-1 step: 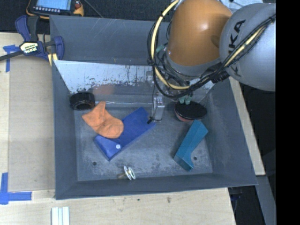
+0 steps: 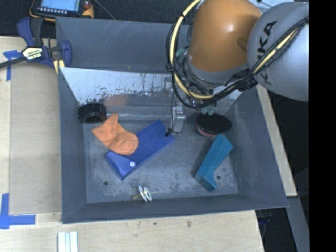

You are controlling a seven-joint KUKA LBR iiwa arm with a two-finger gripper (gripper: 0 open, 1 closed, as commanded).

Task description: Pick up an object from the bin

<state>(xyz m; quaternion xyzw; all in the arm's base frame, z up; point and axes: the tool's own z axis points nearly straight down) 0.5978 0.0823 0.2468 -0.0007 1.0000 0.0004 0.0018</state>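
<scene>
The gripper [image 2: 172, 130] hangs low over the far end of the dark blue flat block [image 2: 144, 148] near the middle of the bin [image 2: 157, 206]. That end is probably favoured because the orange cloth [image 2: 116, 136] overlaps the block's left-hand part. Whether the gripper is open or closed cannot be told from here.

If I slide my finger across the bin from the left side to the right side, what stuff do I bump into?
black ring → orange cloth → dark blue flat block → gripper → teal block
</scene>
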